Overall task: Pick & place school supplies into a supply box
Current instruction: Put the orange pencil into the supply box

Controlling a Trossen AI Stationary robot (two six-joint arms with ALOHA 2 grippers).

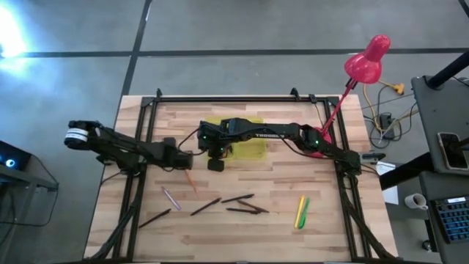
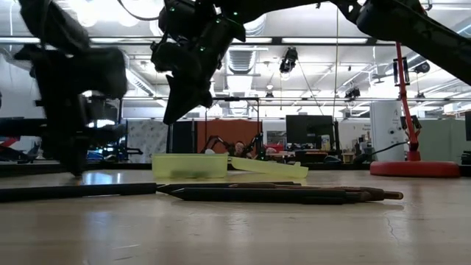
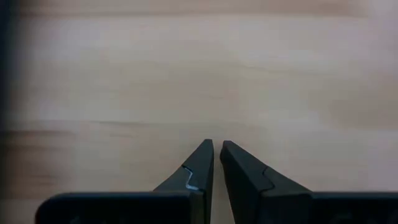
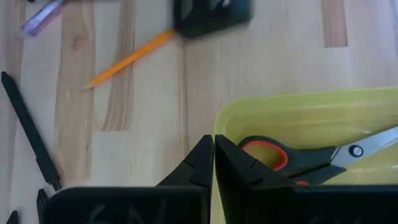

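The yellow-green supply box [image 1: 245, 149] lies open on the table's far middle, with the red-handled scissors [image 4: 292, 158] lying inside it. My right gripper [image 4: 213, 144] is shut and empty, hovering above the box's left end [image 2: 176, 110]. My left gripper [image 3: 216, 148] is shut and empty, low over bare wood just left of the box [image 1: 187, 158]. An orange pencil [image 1: 190, 179], a pink pen [image 1: 171, 196], several dark pens [image 1: 238, 199] and the yellow and green markers [image 1: 301, 211] lie flat on the near half of the table.
A pink desk lamp stands with its round red base [image 2: 416, 168] at the table's far right and its head [image 1: 366, 62] beyond the far edge. The box's lid [image 2: 265, 168] lies open toward the right. Bare wood shows along the near edge.
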